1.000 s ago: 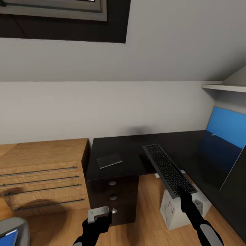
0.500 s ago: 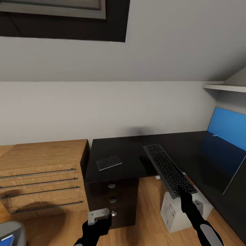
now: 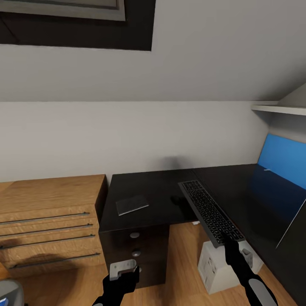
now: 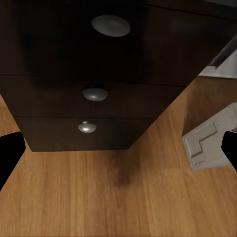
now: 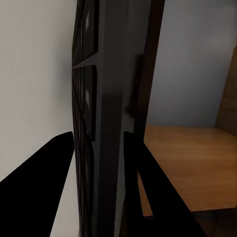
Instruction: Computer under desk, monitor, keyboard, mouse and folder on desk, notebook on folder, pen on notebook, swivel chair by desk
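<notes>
My right gripper (image 3: 224, 242) is shut on the near end of the slim dark keyboard (image 3: 210, 211), which slants up over the front edge of the glossy black desk (image 3: 250, 199) with its blue back panel (image 3: 282, 163). In the right wrist view the keyboard (image 5: 106, 98) stands edge-on between the two black fingers (image 5: 54, 163). The pale grey computer (image 3: 221, 265) stands on the floor under the desk. The dark notebook (image 3: 132, 205) lies on the black cabinet desk (image 3: 148, 191). My left gripper (image 3: 123, 272) hangs open and empty before its drawers (image 4: 94, 94). Monitor, folder and pen are out of view.
A light wooden drawer unit (image 3: 46, 216) stands left of the cabinet desk. A grey sliver of the swivel chair (image 3: 6, 295) shows at the lower left corner. A white shelf (image 3: 278, 109) juts out above the blue panel under the sloped ceiling. Wood floor (image 4: 118, 197) lies below the left gripper.
The camera has turned right, so the whole picture has slid left. The chair and its blue folder have nearly left the lower left corner. Both arms keep their pose.
</notes>
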